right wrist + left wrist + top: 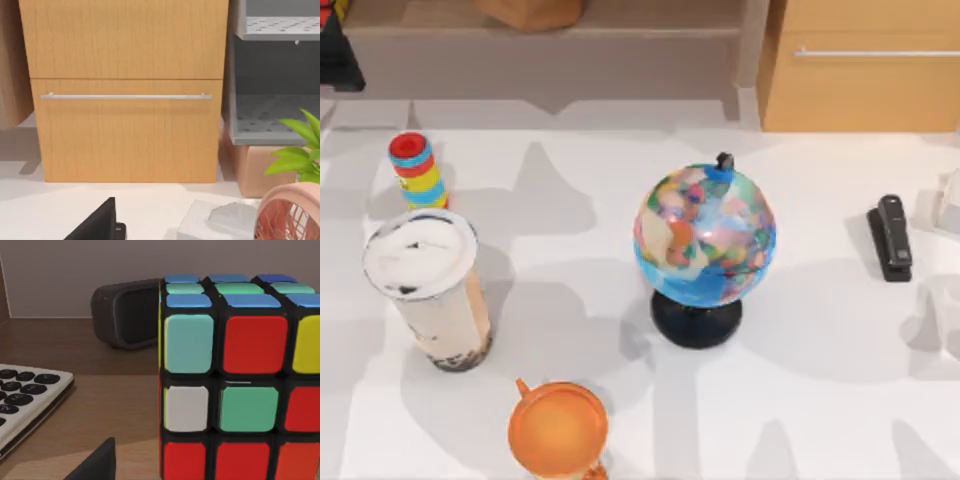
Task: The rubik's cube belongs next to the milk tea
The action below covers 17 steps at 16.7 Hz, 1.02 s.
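The rubik's cube [240, 380], black with red, teal, white, yellow and blue squares, stands on a wooden surface very close in front of my left gripper [97, 465], of which a dark part shows low in the left wrist view. The milk tea [425, 290], a tall clear cup of beige drink with dark pearls and a white lid, stands upright at the table's left. A dark part of my right gripper [100, 222] faces a wooden cabinet [125, 95].
A striped cylinder [417, 170] stands behind the milk tea, an orange mug [558, 430] at the front, a globe [705, 240] mid-table and a black stapler [892, 237] at the right. A calculator [25, 400] and a black box [130, 315] share the cube's wooden surface.
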{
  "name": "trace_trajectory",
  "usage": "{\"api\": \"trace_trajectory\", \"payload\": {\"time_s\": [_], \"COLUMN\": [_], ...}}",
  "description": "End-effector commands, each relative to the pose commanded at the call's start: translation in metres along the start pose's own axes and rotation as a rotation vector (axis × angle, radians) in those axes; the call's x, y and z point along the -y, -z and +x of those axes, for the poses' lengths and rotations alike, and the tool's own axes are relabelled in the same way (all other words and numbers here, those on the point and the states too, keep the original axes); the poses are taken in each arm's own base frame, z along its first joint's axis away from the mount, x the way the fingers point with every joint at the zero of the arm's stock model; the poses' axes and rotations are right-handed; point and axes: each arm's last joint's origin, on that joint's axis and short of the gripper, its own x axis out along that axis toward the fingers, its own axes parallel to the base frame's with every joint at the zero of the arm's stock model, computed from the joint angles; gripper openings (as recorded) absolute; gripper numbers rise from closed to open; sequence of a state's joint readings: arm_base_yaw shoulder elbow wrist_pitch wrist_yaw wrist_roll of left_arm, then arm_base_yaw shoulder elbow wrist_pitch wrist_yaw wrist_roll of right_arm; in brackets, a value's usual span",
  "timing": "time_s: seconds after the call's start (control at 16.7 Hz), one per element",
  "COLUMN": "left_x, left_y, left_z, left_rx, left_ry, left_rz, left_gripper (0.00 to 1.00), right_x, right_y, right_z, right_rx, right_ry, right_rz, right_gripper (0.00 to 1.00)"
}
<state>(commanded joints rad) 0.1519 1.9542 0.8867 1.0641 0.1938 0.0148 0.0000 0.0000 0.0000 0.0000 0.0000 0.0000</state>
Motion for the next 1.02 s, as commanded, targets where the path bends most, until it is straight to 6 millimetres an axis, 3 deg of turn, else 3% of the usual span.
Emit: {"api": "trace_trajectory", "payload": {"time_s": [0.42,0.72,1.02], "left_x": [-0.001,-0.001,-0.001], "left_y": [0.0,0.0,0.0], "left_z": [0.047,0.053,0.053], "left_rx": [0.001,0.001,0.001], "left_ry": [0.0,0.0,0.0], "left_rz": [0.0,0.0,0.0], "left_gripper": [1.0,1.0,0.62], "right_x": [0.0,0.0,0.0], "right_y": [0.0,0.0,0.0], "right_z": [0.0,0.0,0.0], "right_rx": [0.0,0.0,0.0], "right_ry": [0.0,0.0,0.0], "right_rz": [0.0,0.0,0.0], "right_gripper": [1.0,1.0,1.0]}}
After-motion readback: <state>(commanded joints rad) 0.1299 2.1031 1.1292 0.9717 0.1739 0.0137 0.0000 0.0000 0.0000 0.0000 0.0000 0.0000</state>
